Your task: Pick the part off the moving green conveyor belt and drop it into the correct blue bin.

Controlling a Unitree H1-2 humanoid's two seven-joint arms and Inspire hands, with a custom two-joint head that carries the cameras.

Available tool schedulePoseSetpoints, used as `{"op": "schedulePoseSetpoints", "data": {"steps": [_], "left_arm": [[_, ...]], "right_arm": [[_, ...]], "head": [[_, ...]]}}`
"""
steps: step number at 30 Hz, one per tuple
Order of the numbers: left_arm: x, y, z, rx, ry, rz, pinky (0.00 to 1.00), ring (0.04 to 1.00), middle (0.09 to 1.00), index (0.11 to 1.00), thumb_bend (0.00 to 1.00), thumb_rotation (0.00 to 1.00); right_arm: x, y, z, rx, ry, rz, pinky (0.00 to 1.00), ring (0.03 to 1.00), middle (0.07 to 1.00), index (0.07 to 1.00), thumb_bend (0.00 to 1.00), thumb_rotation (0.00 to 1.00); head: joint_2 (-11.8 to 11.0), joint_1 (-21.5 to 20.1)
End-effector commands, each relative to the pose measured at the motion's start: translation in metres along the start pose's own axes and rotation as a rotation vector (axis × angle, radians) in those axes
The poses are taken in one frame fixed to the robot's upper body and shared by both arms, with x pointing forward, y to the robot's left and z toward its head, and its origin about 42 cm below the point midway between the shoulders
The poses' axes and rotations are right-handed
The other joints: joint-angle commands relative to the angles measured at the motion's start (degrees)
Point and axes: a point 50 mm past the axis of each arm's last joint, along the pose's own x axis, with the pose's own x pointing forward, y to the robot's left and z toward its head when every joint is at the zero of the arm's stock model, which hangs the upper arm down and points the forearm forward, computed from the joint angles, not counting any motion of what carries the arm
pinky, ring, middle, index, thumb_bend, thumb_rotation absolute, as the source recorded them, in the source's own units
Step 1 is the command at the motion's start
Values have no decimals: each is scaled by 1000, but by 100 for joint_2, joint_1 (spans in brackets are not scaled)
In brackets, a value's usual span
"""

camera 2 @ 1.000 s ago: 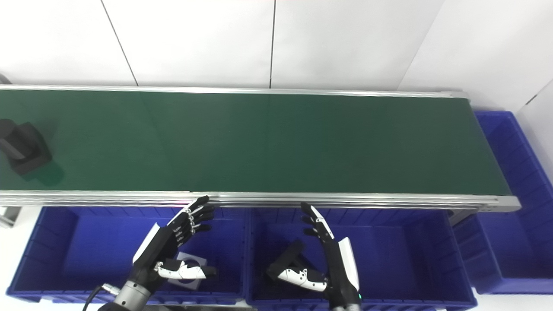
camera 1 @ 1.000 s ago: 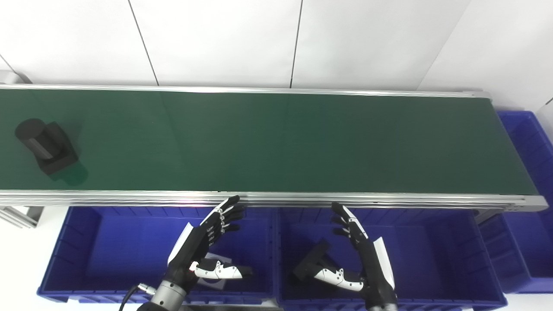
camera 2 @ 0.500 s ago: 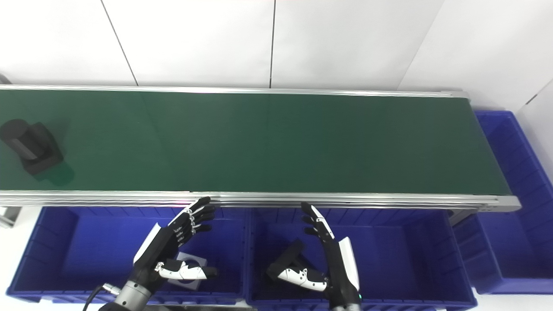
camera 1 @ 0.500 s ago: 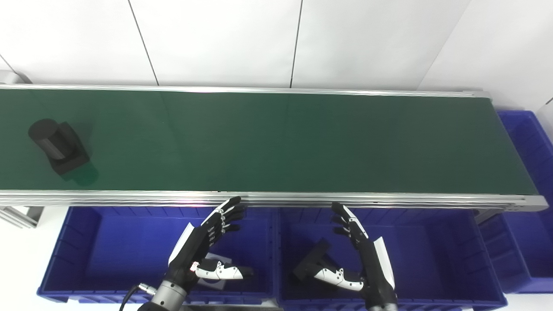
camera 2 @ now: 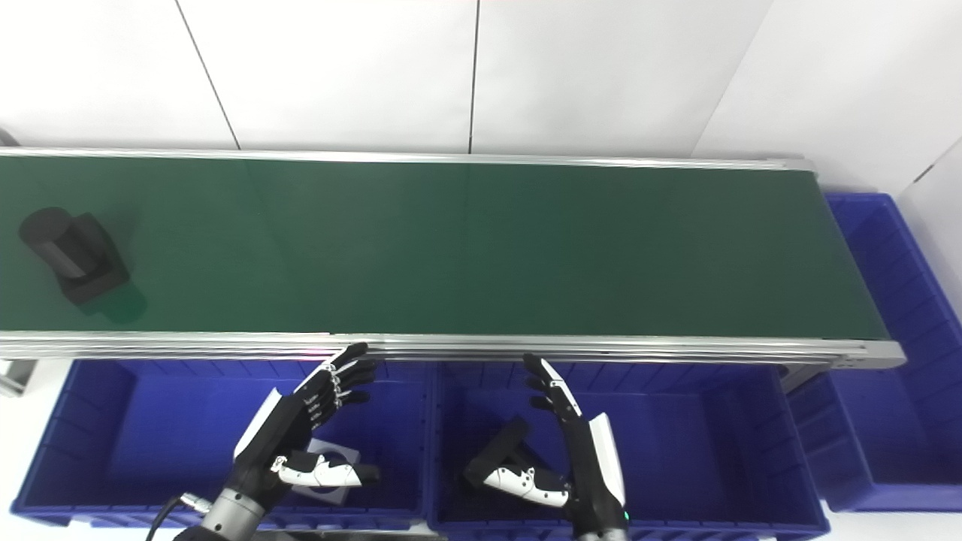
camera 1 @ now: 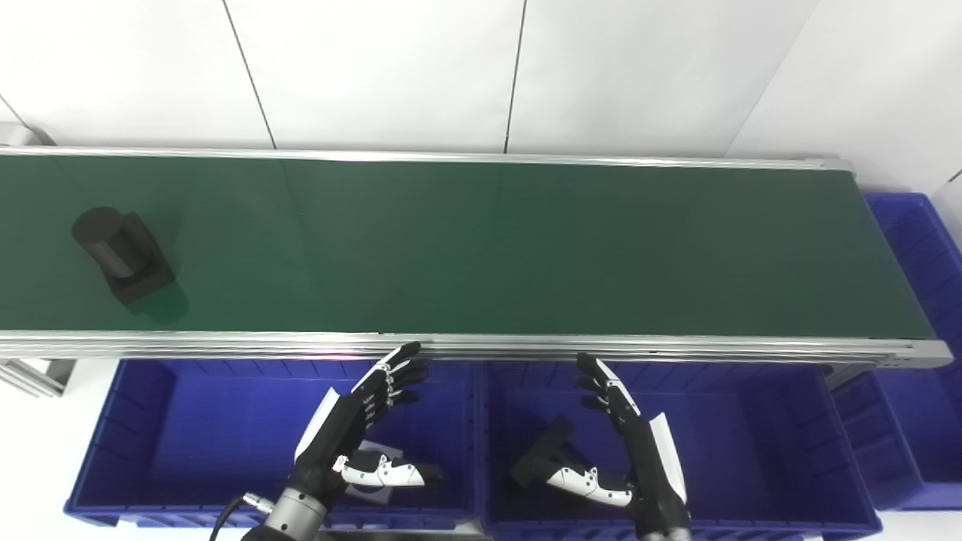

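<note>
Left hand [camera 1: 353, 424]: empty, fingers spread and extended toward 1 o'clock, thumb out toward 3 o'clock. It hovers over the left blue bin [camera 1: 150, 443], fingertips just short of the conveyor's near rail [camera 1: 481, 347]. A small white piece with a dark centre [camera 2: 331, 460] lies on this bin's floor, partly hidden under the thumb.

Right hand [camera 1: 631, 451]: also empty, fingers apart and pointing toward 11 o'clock, thumb out toward 9 o'clock. It hovers over the middle blue bin [camera 1: 766, 451], which stands at 3 o'clock of the left bin, walls touching. A black angular part [camera 1: 545, 454] rests on the floor of this bin, just at 9 o'clock of the right hand's thumb; whether thumb and part touch cannot be told.

Green conveyor belt [camera 1: 526, 248]: runs the full width at 12 o'clock of both hands, framed by silver rails. The black part [camera 1: 124, 255] sits on the belt near its left end, far off at 10 o'clock from the left hand and well apart from both hands. It reads as a dark cylinder on a squarish black base, tilted so the cylinder's end leans toward 10 o'clock. It is closer to the near rail than the far one.

A third blue bin [camera 1: 924, 300] stands past the belt's right end, at 2 o'clock of the right hand. A white panelled wall [camera 1: 376, 68] lies beyond the belt.
</note>
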Motion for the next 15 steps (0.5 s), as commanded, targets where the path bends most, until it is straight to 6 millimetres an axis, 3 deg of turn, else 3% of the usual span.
{"op": "schedulePoseSetpoints", "data": {"steps": [1,15], "left_arm": [[3,0,9,10,-56,8,788,856,872,907,900,132],[2,1,11,18,-57,9,785,852,870,909,893,128]], "right_arm": [[2,-2,7,13,-50,-13,747,844,890,887,878,377],[2,-3,9,16,-46,-9,747,842,893,890,875,378]], "head": [[6,4],[7,22]]}}
